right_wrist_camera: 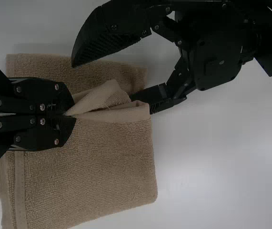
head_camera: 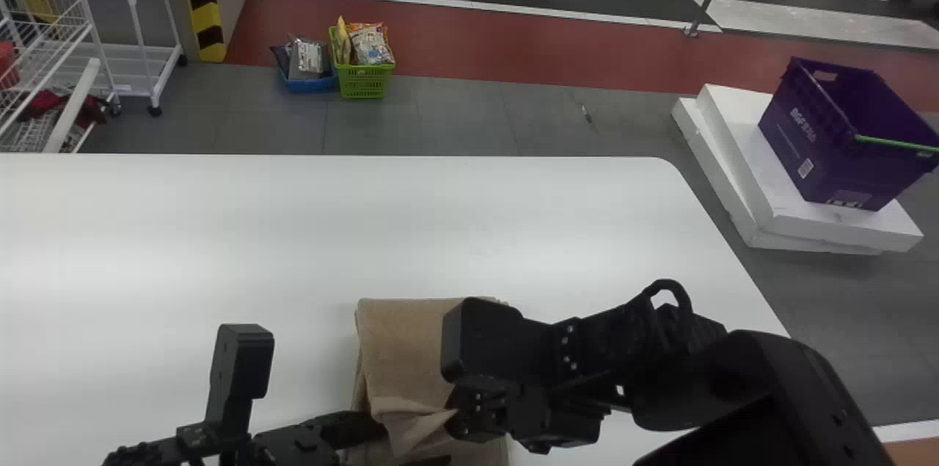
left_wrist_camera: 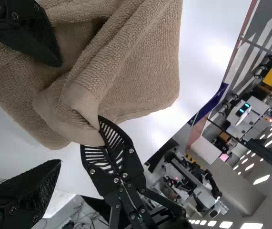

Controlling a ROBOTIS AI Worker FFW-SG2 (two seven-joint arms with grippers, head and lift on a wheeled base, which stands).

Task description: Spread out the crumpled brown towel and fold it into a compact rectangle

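Head view: right claw, bottom centre, clenched on a pinched fold of the brown towel. Left claw, bottom centre, fingers spread, at the towel. Towel sits bottom centre, layered, on the white table. Beyond: green basket and blue basket side by side on the floor, upper left; purple crate on white slabs, right side; wire rack, upper left.
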